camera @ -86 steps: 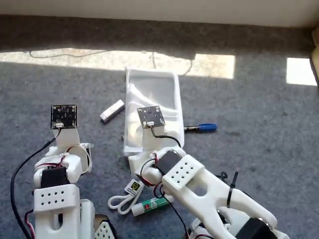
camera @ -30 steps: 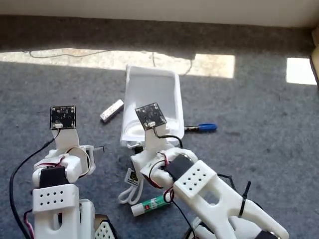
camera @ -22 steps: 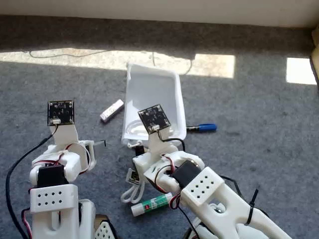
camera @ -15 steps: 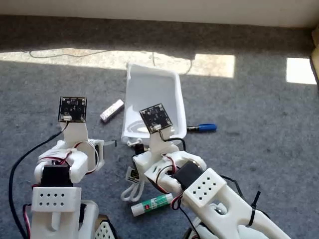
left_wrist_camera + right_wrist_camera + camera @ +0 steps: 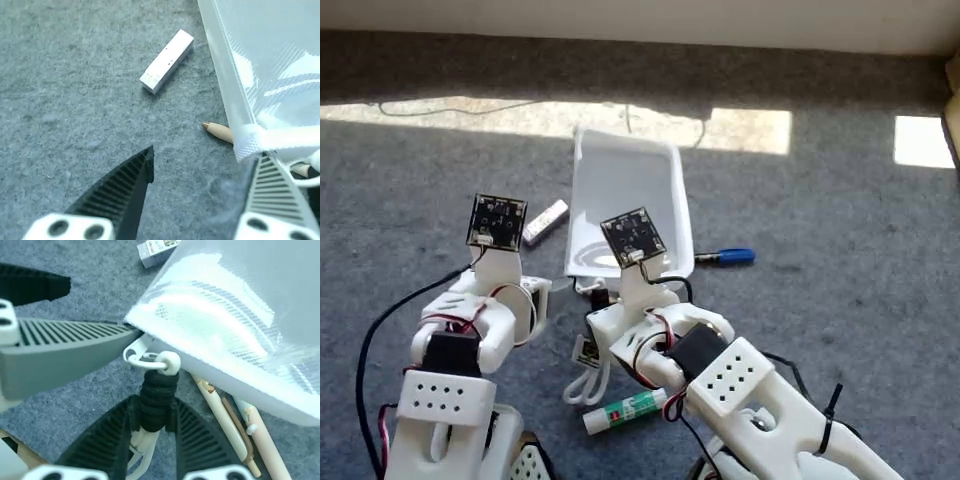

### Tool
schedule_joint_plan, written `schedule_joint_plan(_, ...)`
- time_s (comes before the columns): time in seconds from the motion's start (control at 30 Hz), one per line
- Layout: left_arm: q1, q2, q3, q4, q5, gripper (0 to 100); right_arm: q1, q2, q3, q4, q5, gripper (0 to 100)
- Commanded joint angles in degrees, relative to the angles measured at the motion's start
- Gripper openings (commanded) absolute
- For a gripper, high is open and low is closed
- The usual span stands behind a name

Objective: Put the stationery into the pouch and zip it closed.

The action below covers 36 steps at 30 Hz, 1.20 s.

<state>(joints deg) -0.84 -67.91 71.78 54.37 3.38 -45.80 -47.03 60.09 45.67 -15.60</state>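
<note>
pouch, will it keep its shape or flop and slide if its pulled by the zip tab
Probably floppy: the pouch is thin see-through sheet, creased near the corner where the right end effector grips the black zip pull. Likely light, with nothing pinning it to the carpet, so a tug may drag it rather than run the zip.

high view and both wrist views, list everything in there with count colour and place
pouch: one, clear white, ahead of both arms
zip pull: one, black, pouch's near corner
eraser: one, white, beside pouch, left arm's side
marker: one, blue, pouch's other side
pens: at least two, beige, partly under pouch
glue stick: one, green-white, by right arm
looped cord: one, white, beside glue stick
left end effector: one, black and grey, open near pouch corner
right end effector: one, black, shut on zip pull
</note>
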Motion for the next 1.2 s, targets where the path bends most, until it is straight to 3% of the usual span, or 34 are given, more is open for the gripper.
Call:
schedule_joint_plan(0.0,0.7,-1.0,0.7,-4.7,-0.5,30,0.7,-2.2,-0.3,-0.7,0.3,0.4)
schedule_joint_plan(0.27,0.4,-1.0,4.6,-11.3,-0.5,29,0.7,-2.2,-0.2,-0.4,0.3,0.4)
schedule_joint_plan(0.47,0.4,-1.0,5.8,-14.2,-0.5,18,0.7,-2.2,-0.2,-0.4,0.3,0.4)
schedule_joint_plan(0.8,0.4,-1.0,5.5,-14.2,-0.5,9,0.8,-2.2,1.1,-0.4,0.6,0.4)
schedule_joint_plan(1.17,-2.1,-1.0,5.4,-14.2,-0.5,6,11.3,-2.2,0.9,-0.5,1.3,0.4)
